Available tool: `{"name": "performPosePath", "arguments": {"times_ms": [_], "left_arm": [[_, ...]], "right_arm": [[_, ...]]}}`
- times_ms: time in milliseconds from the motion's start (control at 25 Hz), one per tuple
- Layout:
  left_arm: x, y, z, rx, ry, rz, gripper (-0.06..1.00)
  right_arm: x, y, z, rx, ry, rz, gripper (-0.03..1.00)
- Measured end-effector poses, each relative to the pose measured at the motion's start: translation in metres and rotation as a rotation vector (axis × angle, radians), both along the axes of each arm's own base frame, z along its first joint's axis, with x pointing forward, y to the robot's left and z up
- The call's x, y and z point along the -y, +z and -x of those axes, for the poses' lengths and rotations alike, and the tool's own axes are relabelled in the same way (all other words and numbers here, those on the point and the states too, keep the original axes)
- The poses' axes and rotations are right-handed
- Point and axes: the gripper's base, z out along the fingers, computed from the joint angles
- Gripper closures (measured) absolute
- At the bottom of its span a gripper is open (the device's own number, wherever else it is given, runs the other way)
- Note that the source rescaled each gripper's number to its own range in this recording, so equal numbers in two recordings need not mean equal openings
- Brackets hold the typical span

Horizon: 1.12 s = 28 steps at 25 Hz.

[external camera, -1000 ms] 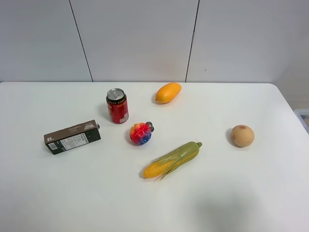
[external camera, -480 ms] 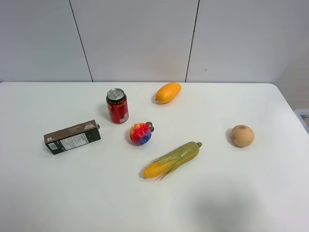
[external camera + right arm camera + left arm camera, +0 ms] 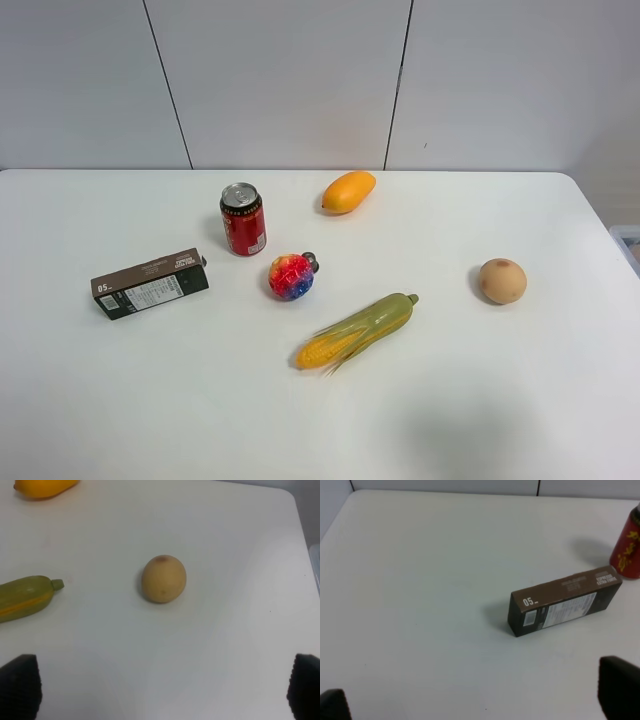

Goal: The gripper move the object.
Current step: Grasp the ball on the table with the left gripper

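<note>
The rainbow ball [image 3: 291, 277], bumpy with red, blue, pink and yellow patches, sits on the white table [image 3: 520, 400] near its middle, just below and right of the red can [image 3: 243, 219]. A tiny grey cap [image 3: 311, 262] touches its upper right side. Neither gripper shows in the exterior high view. The left gripper [image 3: 476, 700] is open and empty, its black fingertips [image 3: 620, 680] wide apart above the table near a brown box [image 3: 565, 599]. The right gripper [image 3: 162, 690] is open and empty, near a tan round fruit [image 3: 163, 578]. The ball is in neither wrist view.
A brown box [image 3: 150, 283] lies at the left. A yellow mango [image 3: 349, 191] lies behind the can, an ear of corn [image 3: 357, 330] in front of the ball, and the tan fruit [image 3: 502, 281] at the right. A bin edge [image 3: 628, 240] shows at the far right.
</note>
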Motion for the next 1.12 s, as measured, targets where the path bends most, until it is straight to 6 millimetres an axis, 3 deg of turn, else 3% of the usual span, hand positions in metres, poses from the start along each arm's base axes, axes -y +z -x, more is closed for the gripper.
{"name": "performPosePath", "arguments": {"times_ms": [560,880,1120], "left_arm": [[0.005,0.0,0.0,0.008,-0.036,0.045,-0.06],[0.017,0.023,0.009,0.098,-0.141,0.103,-0.06],[0.017,0.026,-0.014,-0.025,-0.159,0.152,-0.06]], "right_arm": [[0.0,0.0,0.0,0.0,0.0,0.0,-0.03],[0.0,0.0,0.0,0.0,0.0,0.0,-0.03],[0.0,0.0,0.0,0.0,0.0,0.0,-0.03]]}}
